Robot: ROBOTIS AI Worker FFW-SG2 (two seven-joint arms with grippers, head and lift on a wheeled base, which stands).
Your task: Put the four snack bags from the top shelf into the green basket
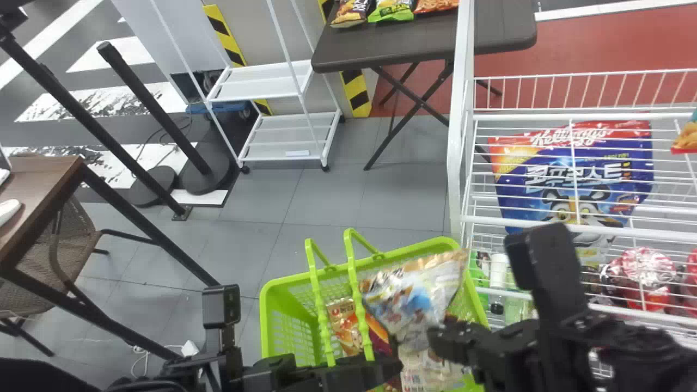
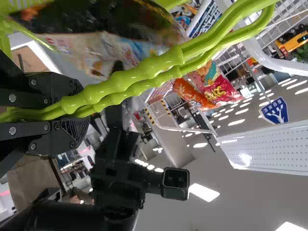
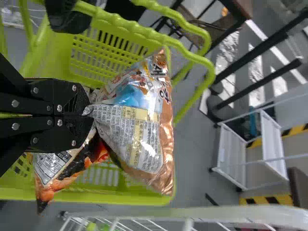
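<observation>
Head view is giving us the basics, folks: the right claw is pinching a silver and copper-coloured snack bag, and it's holding it right over the green basket. Right wrist view is backing us up, with the black fingers pressing together on the bag's crumpled end while the rest is sticking out away from them. We can't really tell if it's touching the stuff underneath.

As for the left claw, we're seeing it closing around the basket's two green handles in the left wrist view, and both handles are standing up over the basket.

Inside the basket we're spotting a red and orange bag near the handles, plus a black and orange bag lying under the right claw. Over on the white wire rack, a big blue and red cereal bag is sitting behind the wires, and an orange and teal bag is poking in at the picture's edge. Farther back, three small snack bags are resting on a dark folding table.
</observation>
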